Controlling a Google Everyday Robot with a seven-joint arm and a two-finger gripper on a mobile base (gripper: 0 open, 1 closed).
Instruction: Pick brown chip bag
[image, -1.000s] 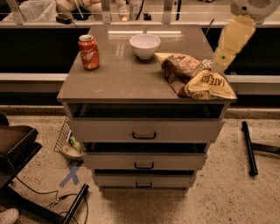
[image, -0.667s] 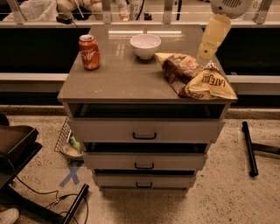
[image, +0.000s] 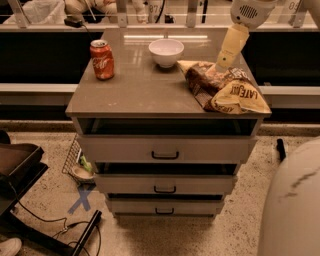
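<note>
The brown chip bag (image: 225, 87) lies crinkled on the right side of the cabinet top (image: 140, 92). Its pale yellow "LATE JULY" panel faces the front right corner. My gripper (image: 220, 67) comes down from the upper right on a pale yellow arm link and hovers above the bag's far upper edge. The gripper's tip is in view above the bag.
A white bowl (image: 166, 52) stands just left of the bag, and a red soda can (image: 102, 59) stands at the left. The cabinet has three drawers (image: 165, 155) below. A rounded white robot part (image: 295, 210) fills the lower right. A wire basket (image: 75, 162) sits on the floor at the left.
The arm has swung left and down, from above the bag's right side to above its far upper edge. The bag, bowl and can have not moved.
</note>
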